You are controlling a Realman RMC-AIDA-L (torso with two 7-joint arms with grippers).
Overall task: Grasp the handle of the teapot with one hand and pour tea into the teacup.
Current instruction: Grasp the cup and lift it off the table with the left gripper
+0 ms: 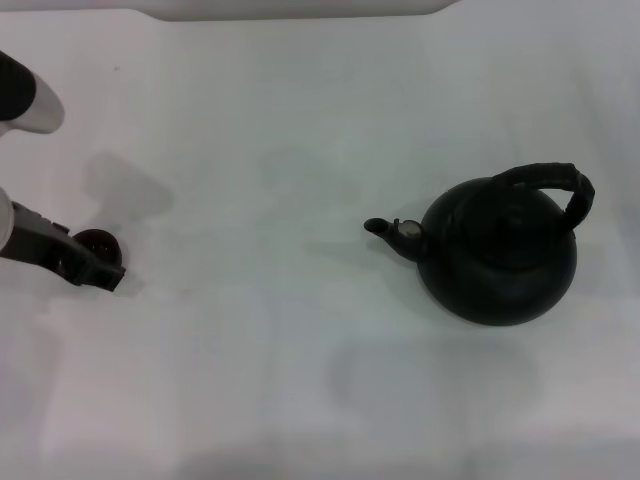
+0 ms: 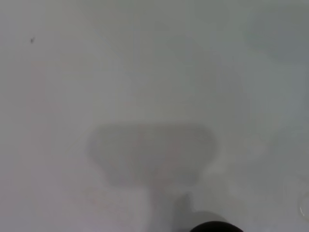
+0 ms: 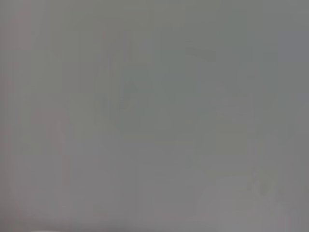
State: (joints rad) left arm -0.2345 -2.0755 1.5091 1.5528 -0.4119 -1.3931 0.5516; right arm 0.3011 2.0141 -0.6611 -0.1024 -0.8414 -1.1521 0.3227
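In the head view the large black teapot (image 1: 500, 255) stands on the white table at the right, its short spout (image 1: 380, 227) pointing left. Its thick black arched handle (image 1: 555, 180) rises over the top, tilted toward the right. The tiny dark teacup (image 1: 95, 241) sits at the far left. My left gripper (image 1: 105, 272) reaches in from the left edge, right against the cup's near side and partly covering it. A dark rounded edge (image 2: 212, 227) in the left wrist view may be the cup. My right gripper is out of view, and nothing touches the teapot.
The white table (image 1: 300, 350) stretches between cup and teapot. A section of my left arm (image 1: 25, 95) shows at the upper left. A pale raised edge (image 1: 300, 8) runs along the back. The right wrist view shows only a plain grey surface.
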